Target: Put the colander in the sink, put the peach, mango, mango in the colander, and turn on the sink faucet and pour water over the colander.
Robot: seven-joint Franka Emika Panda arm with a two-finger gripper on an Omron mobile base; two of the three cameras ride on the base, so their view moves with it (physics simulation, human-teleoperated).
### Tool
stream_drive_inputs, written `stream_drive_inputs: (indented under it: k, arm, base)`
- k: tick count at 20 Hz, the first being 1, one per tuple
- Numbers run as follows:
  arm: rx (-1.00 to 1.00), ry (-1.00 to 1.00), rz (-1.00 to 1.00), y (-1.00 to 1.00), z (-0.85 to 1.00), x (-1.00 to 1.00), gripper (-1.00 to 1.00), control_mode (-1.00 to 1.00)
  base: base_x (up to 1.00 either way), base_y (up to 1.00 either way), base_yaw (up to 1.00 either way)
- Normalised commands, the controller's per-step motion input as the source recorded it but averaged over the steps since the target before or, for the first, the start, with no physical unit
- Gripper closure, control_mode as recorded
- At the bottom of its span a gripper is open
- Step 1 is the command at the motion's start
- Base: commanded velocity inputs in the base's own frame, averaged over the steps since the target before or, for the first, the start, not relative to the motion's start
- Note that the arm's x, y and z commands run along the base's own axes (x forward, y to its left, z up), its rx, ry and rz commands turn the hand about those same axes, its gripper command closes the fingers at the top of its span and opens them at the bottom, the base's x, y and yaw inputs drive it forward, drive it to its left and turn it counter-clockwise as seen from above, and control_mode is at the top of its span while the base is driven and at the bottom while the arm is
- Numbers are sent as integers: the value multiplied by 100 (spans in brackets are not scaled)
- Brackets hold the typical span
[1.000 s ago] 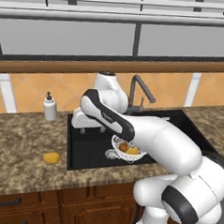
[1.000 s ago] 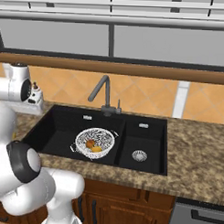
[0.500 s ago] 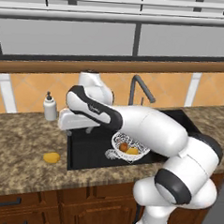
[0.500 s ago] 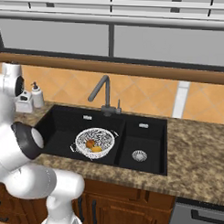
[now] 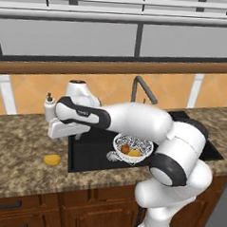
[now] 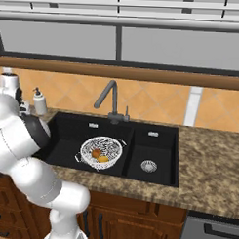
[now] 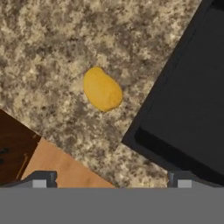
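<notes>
The white mesh colander sits in the left basin of the black sink. Inside it lie the orange-red peach and a yellow mango; from the right base view they are the colander, peach and mango. Another mango lies on the counter left of the sink. My gripper hangs above the sink's left rim, up and right of that fruit. In the hand view the mango lies on the granite ahead of the open gripper, with nothing between the tips. The dark faucet stands behind the sink, with no water showing.
A white soap dispenser stands at the back of the counter, just behind my hand. The sink's corner lies right of the fruit in the hand view, and the counter's front edge and wooden cabinets are at the lower left.
The arm has swung left, from over the sink's left basin to above the sink's left rim near the counter mango. The gripper stayed open; the colander and its fruit have not moved.
</notes>
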Motion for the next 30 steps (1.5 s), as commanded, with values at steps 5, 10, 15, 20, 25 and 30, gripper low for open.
stream_drive_inputs:
  k: [5,10,15,20,25,30]
  arm:
    - [0,0,12,26,-51,30,-100,-100]
    - [-1,0,11,31,-46,10,-100,-100]
    - [0,0,6,13,-33,3,-100,-100]
    - [0,1,0,17,-8,0,-100,-100]
    - [0,0,1,9,-16,1,-100,-100]
    - [-1,-1,1,8,-31,17,-100,-100]
  base:
    - [0,0,0]
    - [0,0,0]
    - [0,0,0]
    - [0,0,0]
    - [0,0,0]
    - [0,0,0]
